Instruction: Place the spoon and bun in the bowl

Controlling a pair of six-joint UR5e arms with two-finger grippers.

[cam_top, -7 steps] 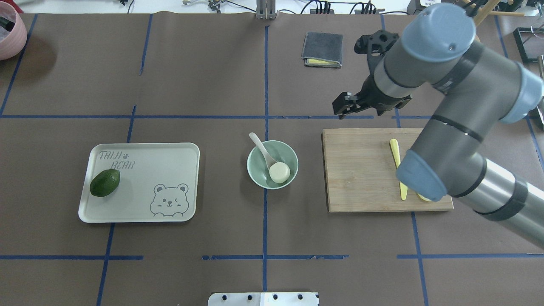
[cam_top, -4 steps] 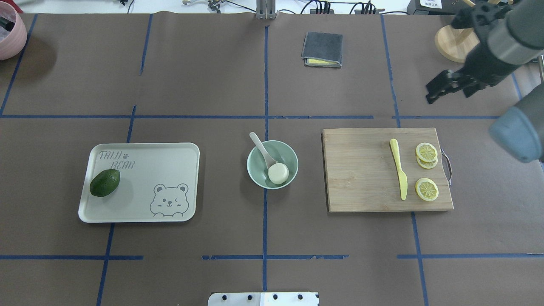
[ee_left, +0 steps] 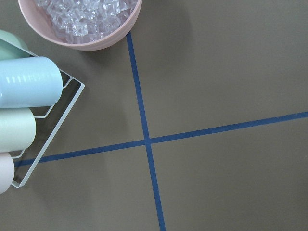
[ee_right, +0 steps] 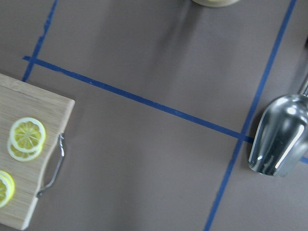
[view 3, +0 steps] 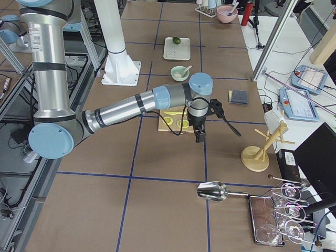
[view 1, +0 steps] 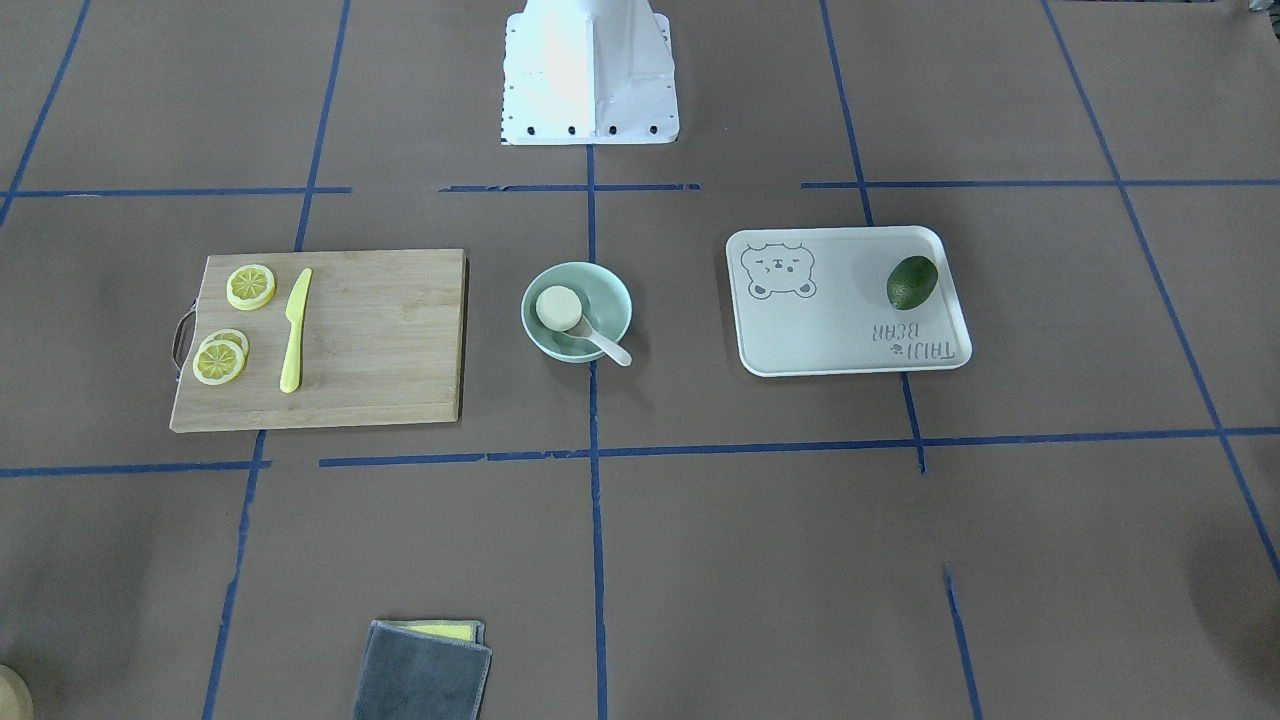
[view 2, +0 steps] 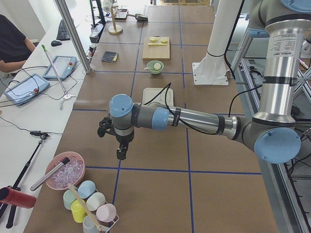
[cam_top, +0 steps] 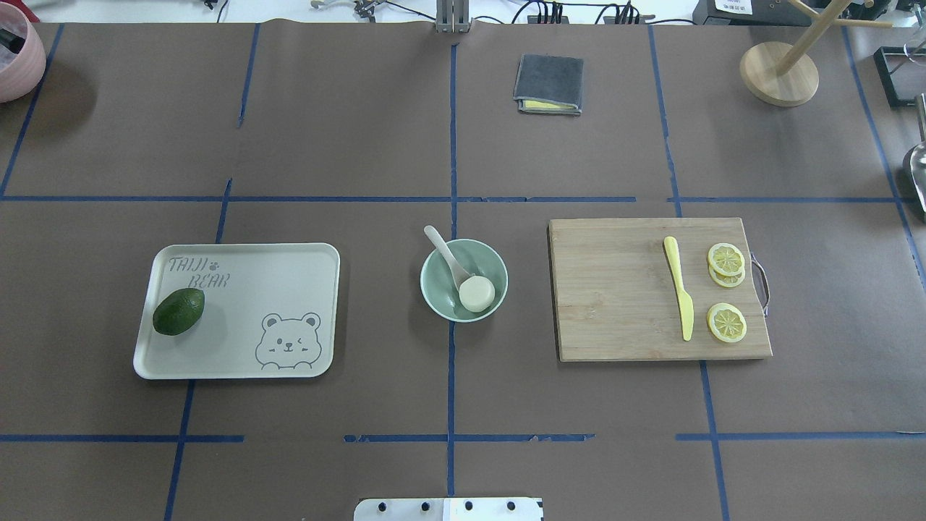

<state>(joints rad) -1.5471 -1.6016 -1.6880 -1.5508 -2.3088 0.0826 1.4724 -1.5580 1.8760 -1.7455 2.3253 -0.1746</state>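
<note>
At the middle of the brown paper-covered counter [cam_top: 347, 130] stands the round pale mint-green bowl [cam_top: 436, 293], upright on a blue tape line. Inside it lies the small round white bun [cam_top: 477, 294], smooth cream face up, against the wall on the robot's side. The small off-white soup spoon [cam_top: 443, 250] has its scoop down in the bowl, touching the bun. Its short handle leans on the rim and sticks out past the far-left edge in the overhead view. Seen from across the counter, the bowl [view 1: 612, 300], bun [view 1: 559, 307] and spoon [view 1: 605, 348] lie the same way.

Well to the bowl's right lies a rectangular wooden cutting board [cam_top: 615, 289] carrying a yellow plastic knife [cam_top: 678, 289] and yellow lemon slices [cam_top: 726, 323]. Well to its left, a white rectangular bear-printed tray [cam_top: 246, 289] holds a dark green oval fruit [cam_top: 179, 311]. A folded grey cloth [cam_top: 549, 79] lies on the far side.

Both arms are well away from the bowl. The left tool [view 2: 121, 154] hangs above bare counter near a pink bowl of clear ice pieces [ee_left: 82, 19] and a wire rack of pastel cups [ee_left: 29, 89]. It shows only from the side, and its fingers are wide apart. The right tool [view 3: 200, 136] hangs beyond the board's handle end, near a shiny metal scoop [ee_right: 278, 137]. It too shows only from the side, and it is wide open too.
</note>
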